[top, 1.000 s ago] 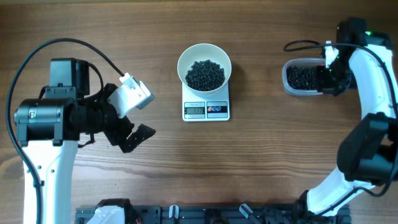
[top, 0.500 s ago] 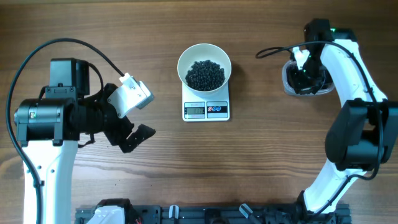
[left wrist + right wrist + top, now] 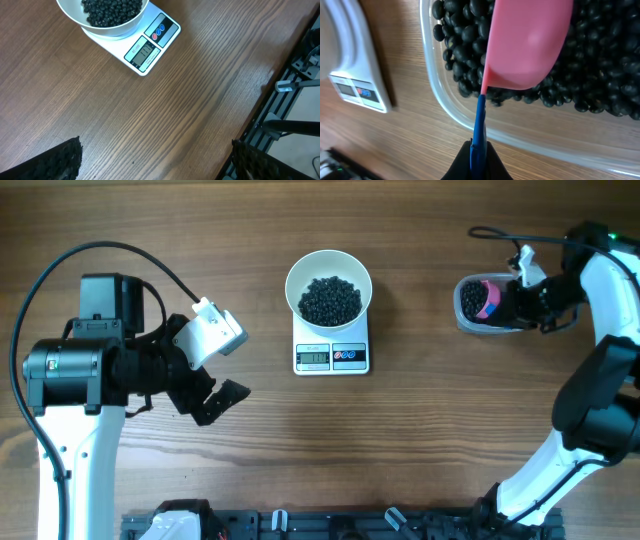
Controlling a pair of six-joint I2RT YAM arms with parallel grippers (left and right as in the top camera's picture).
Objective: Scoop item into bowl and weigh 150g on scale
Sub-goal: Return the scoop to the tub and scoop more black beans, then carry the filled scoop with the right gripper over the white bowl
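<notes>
The scoop (image 3: pixel 527 45) is pinched by its handle in the right pincer (image 3: pixel 479 160), its cup over the beans (image 3: pixel 600 75) in the tub (image 3: pixel 520 140). The left pincer (image 3: pixel 155 162) is held spread, well left of the scale (image 3: pixel 332 357), on which the bean-filled bowl (image 3: pixel 295 285) is set.

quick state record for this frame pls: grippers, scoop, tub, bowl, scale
bowl: white, sits on the scale, holds a heap of black beans
scale: display shows digits, unreadable
tub: clear, right of the scale, holds more beans
scoop: pink head down in the tub on the beans; load cannot be told
right gripper: shut on the scoop's blue handle
left gripper: open, empty, over bare table left of the scale
</notes>
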